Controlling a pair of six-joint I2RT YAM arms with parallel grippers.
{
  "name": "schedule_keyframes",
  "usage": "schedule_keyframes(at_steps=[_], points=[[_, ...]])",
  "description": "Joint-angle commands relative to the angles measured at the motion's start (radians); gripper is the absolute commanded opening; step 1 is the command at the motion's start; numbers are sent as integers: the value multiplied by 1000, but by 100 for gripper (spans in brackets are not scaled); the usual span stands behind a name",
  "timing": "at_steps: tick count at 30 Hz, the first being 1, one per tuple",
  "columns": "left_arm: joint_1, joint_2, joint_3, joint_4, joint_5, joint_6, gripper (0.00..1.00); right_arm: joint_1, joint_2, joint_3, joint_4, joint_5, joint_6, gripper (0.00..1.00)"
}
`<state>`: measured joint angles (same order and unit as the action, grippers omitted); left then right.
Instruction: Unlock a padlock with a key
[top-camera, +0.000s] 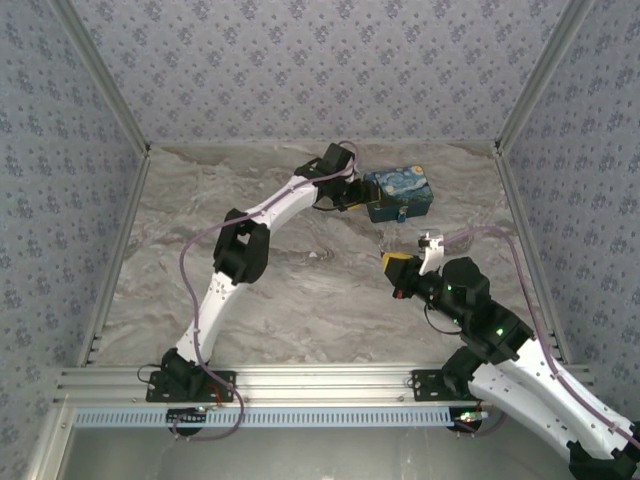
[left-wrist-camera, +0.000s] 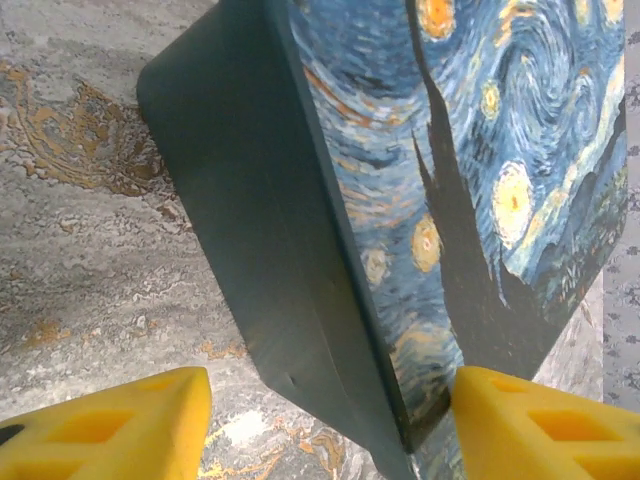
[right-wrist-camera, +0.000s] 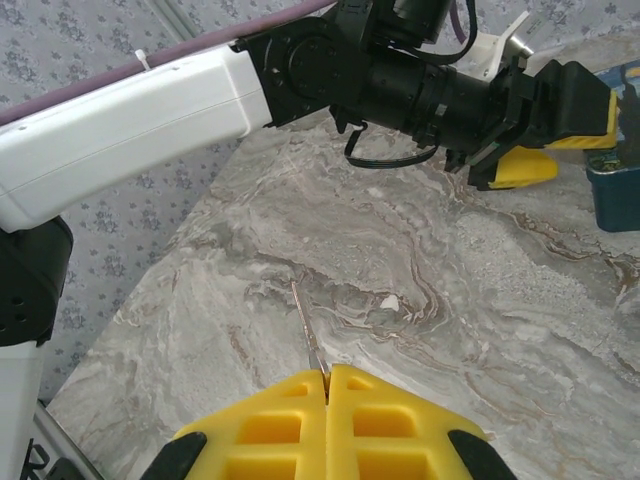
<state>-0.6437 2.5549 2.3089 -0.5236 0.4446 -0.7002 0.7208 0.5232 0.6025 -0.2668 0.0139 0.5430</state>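
The blue starry-night painted box (top-camera: 398, 195) stands at the back of the marble table (top-camera: 300, 290). My left gripper (top-camera: 352, 196) is open at the box's left end. In the left wrist view its yellow fingers (left-wrist-camera: 110, 425) straddle the corner of the box (left-wrist-camera: 300, 250); the left one is apart from it, the right one is against the painted face. My right gripper (right-wrist-camera: 327, 378) is shut on the key (right-wrist-camera: 306, 325), a thin metal sliver sticking out ahead of the fingertips above the table. From above, this gripper (top-camera: 397, 263) hovers mid-table, right of centre. The padlock hangs on the front of the box.
Patterned walls and metal frame posts close in the table on three sides. The left arm (top-camera: 240, 250) stretches diagonally across the middle. In the right wrist view the left gripper (right-wrist-camera: 580, 150) and the box (right-wrist-camera: 615, 185) are at the upper right.
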Motion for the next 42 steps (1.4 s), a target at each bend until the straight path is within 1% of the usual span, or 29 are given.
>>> schedule_keyframes(at_steps=[1, 5, 11, 19, 24, 28, 30, 33, 35, 39, 42], points=[[-9, 8, -3, -78, -5, 46, 62, 6, -14, 5, -31, 33, 15, 0], [-9, -34, -97, -66, -16, 79, 59, 6, -13, 18, -61, 53, 15, 0], [-4, -155, -330, 3, -38, 125, 57, 6, -13, 28, -87, 75, 17, 0], [24, -382, -747, 141, -64, 142, 55, 4, -11, 24, -90, 88, 18, 0], [49, -541, -1028, 232, -80, 122, 55, 3, -6, 22, -91, 92, 18, 0], [73, -671, -1224, 265, -138, 114, 55, 0, -4, 13, -89, 93, 20, 0], [93, -721, -1296, 277, -148, 111, 55, -1, -2, 5, -82, 93, 22, 0], [137, -778, -1363, 289, -146, 106, 55, -2, 4, -4, -67, 89, 26, 0], [165, -797, -1376, 285, -146, 117, 55, -3, 13, -8, -59, 84, 28, 0], [222, -794, -1344, 268, -144, 144, 56, -4, 32, -7, -52, 72, 31, 0], [256, -760, -1286, 252, -143, 170, 56, -4, 37, -10, -46, 65, 36, 0]])
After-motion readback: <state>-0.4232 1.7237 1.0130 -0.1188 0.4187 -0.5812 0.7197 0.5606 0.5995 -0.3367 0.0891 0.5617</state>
